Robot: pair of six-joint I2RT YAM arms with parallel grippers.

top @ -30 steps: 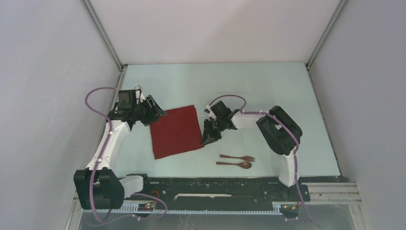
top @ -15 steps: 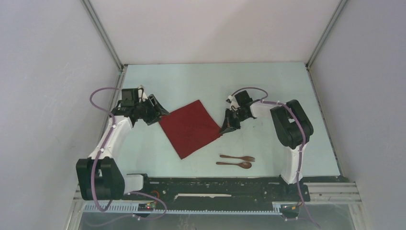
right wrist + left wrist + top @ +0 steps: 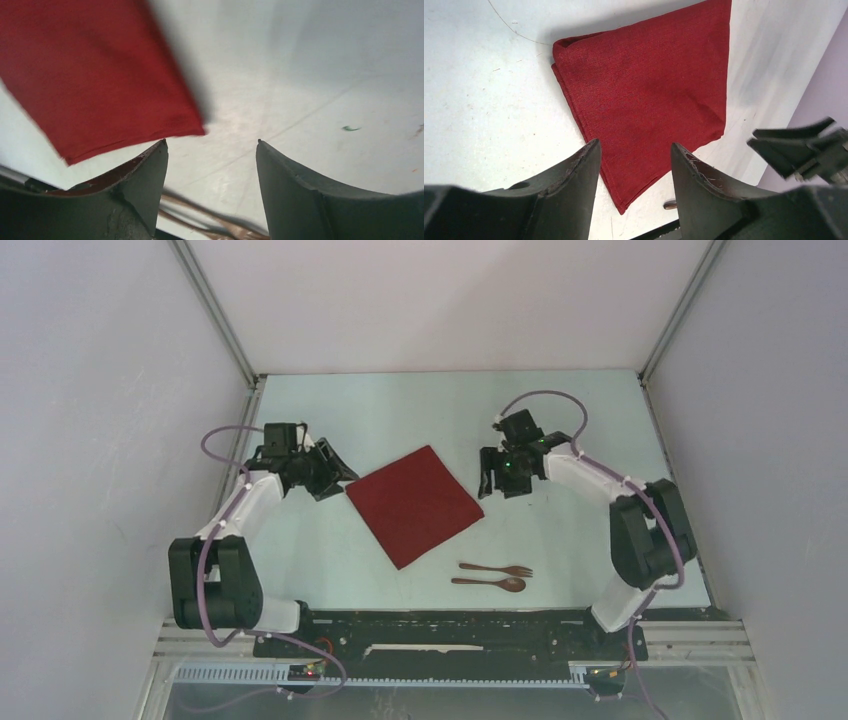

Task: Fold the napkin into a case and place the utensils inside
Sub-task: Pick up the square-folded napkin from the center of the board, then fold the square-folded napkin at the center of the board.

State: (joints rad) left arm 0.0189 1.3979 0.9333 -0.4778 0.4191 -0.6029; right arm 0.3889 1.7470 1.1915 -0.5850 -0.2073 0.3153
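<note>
— How does the left tool (image 3: 335, 472) stand?
— Open and holding nothing. Its fingers (image 3: 574, 170) are parted, and the napkin (image 3: 415, 502) lies below the gap. It points right, just beside the napkin's left corner.
— And its arm?
— The left arm (image 3: 235, 525) rises from its base along the left side, then bends inward toward the middle of the tabletop (image 3: 560, 420).
— The right tool (image 3: 500, 475)?
— Also open and empty. From its wrist, bare tabletop shows between the fingers (image 3: 295, 180), and the napkin's corner sits just beyond the gap. The tool tilts down, near the napkin's right corner but apart from it.
— Its arm?
— The right arm (image 3: 600, 475) goes up the right side, the elbow out wide, the forearm running back left.
— How does the napkin lie?
— Flat, mid-tabletop, turned like a diamond between the two tools. A doubled edge shows along one side.
— The utensils?
— The fork (image 3: 497, 569) and the spoon (image 3: 490, 583) lie side by side near the front edge, to the right of the napkin's near corner and clear of it. The spoon is the nearer one.
</note>
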